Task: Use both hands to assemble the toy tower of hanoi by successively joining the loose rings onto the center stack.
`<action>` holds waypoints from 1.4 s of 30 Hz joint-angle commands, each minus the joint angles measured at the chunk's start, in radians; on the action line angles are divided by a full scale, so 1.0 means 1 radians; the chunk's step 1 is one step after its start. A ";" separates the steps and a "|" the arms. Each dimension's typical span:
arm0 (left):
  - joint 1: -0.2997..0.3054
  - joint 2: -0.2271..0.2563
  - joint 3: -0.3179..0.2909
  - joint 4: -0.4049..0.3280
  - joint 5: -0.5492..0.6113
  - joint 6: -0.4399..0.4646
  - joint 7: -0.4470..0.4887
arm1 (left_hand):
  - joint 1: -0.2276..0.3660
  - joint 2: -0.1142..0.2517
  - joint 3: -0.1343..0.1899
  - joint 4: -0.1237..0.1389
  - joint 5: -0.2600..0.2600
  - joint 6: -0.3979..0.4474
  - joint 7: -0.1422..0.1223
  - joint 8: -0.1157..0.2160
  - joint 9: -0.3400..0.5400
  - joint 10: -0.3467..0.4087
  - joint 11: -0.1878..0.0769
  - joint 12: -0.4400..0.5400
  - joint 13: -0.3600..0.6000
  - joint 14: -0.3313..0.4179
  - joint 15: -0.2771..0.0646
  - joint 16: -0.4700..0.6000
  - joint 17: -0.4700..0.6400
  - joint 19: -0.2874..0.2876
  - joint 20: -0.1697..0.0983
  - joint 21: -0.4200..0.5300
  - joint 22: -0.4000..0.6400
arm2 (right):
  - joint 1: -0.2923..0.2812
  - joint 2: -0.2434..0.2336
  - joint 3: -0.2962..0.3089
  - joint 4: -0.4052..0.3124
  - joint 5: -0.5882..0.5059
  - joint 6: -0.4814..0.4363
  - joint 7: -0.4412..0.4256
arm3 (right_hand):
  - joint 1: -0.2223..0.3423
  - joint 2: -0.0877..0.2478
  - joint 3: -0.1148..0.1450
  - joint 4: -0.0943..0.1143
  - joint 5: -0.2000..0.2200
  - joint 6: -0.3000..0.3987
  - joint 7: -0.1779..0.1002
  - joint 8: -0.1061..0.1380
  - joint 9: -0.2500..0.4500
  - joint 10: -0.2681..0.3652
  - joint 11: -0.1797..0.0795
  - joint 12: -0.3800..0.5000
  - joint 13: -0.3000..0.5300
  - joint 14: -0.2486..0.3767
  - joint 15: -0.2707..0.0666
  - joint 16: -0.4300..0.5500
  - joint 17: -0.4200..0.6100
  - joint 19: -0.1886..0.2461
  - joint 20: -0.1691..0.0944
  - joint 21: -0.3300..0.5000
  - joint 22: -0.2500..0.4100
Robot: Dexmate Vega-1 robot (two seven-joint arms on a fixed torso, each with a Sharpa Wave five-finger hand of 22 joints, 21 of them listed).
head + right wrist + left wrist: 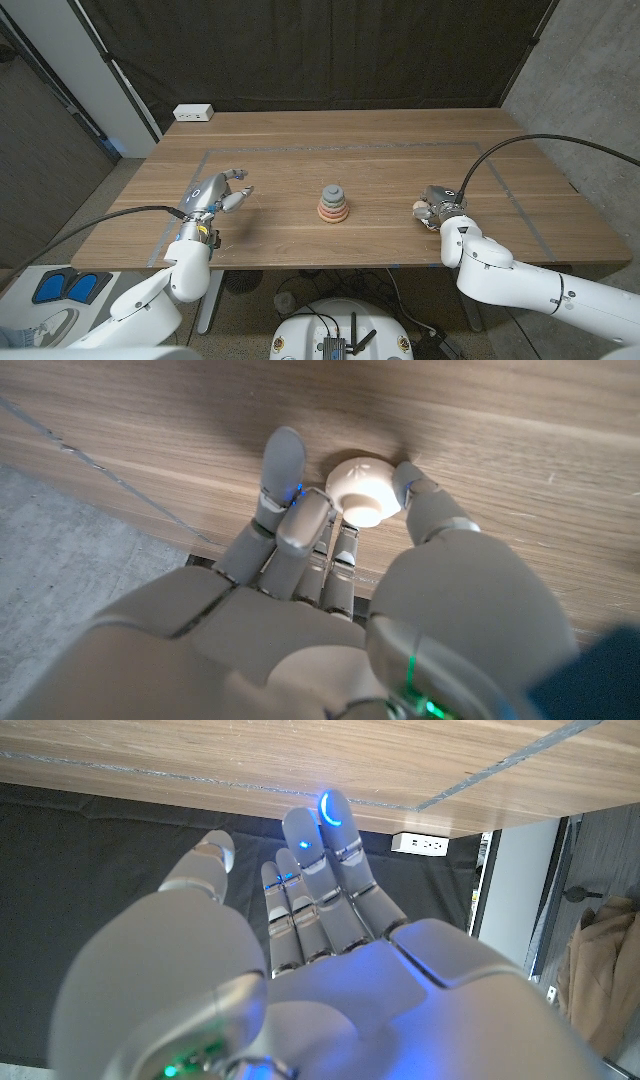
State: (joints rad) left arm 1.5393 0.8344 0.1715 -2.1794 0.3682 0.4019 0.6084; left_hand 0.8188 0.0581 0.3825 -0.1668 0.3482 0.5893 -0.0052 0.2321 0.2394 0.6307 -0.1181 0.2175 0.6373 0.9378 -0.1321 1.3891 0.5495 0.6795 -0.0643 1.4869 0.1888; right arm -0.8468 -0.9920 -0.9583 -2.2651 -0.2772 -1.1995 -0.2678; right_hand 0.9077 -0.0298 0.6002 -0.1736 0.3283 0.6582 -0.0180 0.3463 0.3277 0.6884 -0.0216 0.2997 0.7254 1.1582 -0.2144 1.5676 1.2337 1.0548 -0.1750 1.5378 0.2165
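Observation:
The center stack stands mid-table: pink and orange rings low down, grey pieces on top. My right hand is down on the table to the stack's right. In the right wrist view its thumb and fingers pinch a small cream round piece that sits on the wood. The same cream piece peeks out at the hand's inner side. My left hand hovers left of the stack, holding nothing, its fingers partly curled.
A white power strip lies at the table's far left edge, power strip. Grey tape lines frame the working area on the wooden table. A dark curtain hangs behind the table.

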 commanded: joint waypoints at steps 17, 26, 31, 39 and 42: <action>-0.021 0.008 0.009 -0.007 0.008 -0.004 -0.028 | 0.007 -0.007 0.019 -0.002 0.009 0.005 0.002 -0.007 0.007 0.002 0.005 -0.011 0.006 0.010 -0.088 0.001 0.005 0.010 -0.141 0.005 0.003 | 0.049 -0.037 -0.028 -0.120 -0.089 -0.043 0.068 | 0.059 0.045 0.003 0.004 0.012 0.039 -0.025 0.001 0.005 0.134 -0.131 -0.014 0.014 0.014 -0.002 -0.003 0.004 0.006 -0.045 -0.003 0.006; -0.016 0.008 0.010 -0.005 0.001 -0.003 -0.031 | 0.006 -0.009 0.022 -0.002 0.009 0.006 0.001 -0.007 0.008 0.001 0.003 -0.012 0.006 0.007 -0.088 -0.002 0.001 0.010 -0.141 0.006 0.003 | 0.039 -0.044 -0.030 -0.154 -0.119 -0.038 0.077 | 0.061 0.046 0.002 0.004 0.013 0.040 -0.029 0.000 0.005 0.135 -0.134 -0.021 0.016 0.013 -0.002 -0.003 0.004 0.003 -0.046 -0.005 0.005; -0.001 0.002 0.001 -0.015 0.000 0.010 -0.023 | 0.008 -0.009 0.024 -0.003 0.009 0.007 0.001 -0.008 0.008 0.005 0.003 -0.011 0.005 0.020 -0.088 0.008 0.008 0.023 -0.141 0.018 0.011 | 0.050 -0.059 -0.033 -0.180 -0.138 -0.040 0.102 | 0.063 0.047 0.001 0.004 0.014 0.046 -0.030 0.001 0.005 0.139 -0.131 -0.025 0.016 0.013 -0.002 -0.004 0.004 0.003 -0.045 -0.004 0.007; -0.002 0.002 -0.002 -0.016 0.004 0.014 -0.021 | 0.009 -0.012 0.027 -0.003 0.008 0.007 0.000 -0.008 0.009 0.007 0.000 -0.012 0.005 0.027 -0.088 0.011 0.007 0.023 -0.142 0.021 0.012 | 0.045 -0.064 -0.022 -0.206 -0.165 -0.040 0.110 | 0.063 0.047 0.000 0.005 0.016 0.046 -0.026 0.000 0.005 0.143 -0.131 -0.028 0.021 0.012 -0.002 -0.004 0.004 0.002 -0.045 -0.004 0.009; -0.002 0.005 -0.002 -0.017 0.006 0.011 -0.023 | 0.009 -0.012 0.028 -0.003 0.008 0.008 0.000 -0.008 0.009 0.007 -0.001 -0.012 0.005 0.028 -0.088 0.010 0.006 0.023 -0.142 0.021 0.011 | 0.060 -0.069 -0.039 -0.214 -0.184 -0.045 0.133 | 0.063 0.048 0.000 0.005 0.016 0.047 -0.025 -0.001 0.005 0.144 -0.131 -0.029 0.021 0.012 -0.002 -0.004 0.004 0.000 -0.045 -0.006 0.007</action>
State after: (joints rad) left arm 1.5325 0.8387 0.1752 -2.1900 0.3708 0.4087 0.5838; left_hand 0.8232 0.0536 0.3988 -0.1698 0.3482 0.5892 -0.0053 0.2245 0.2440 0.6306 -0.1180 0.2092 0.6392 0.9560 -0.1359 1.3960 0.5541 0.6937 -0.0643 1.4989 0.1981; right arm -0.8012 -1.0493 -0.9848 -2.4439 -0.4148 -1.2366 -0.1733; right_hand 0.9132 -0.0352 0.5998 -0.1739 0.3406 0.6637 -0.0161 0.3405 0.3266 0.6938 -0.0275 0.2726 0.7415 1.1634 -0.2198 1.5676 1.2336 1.0546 -0.1749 1.5378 0.2211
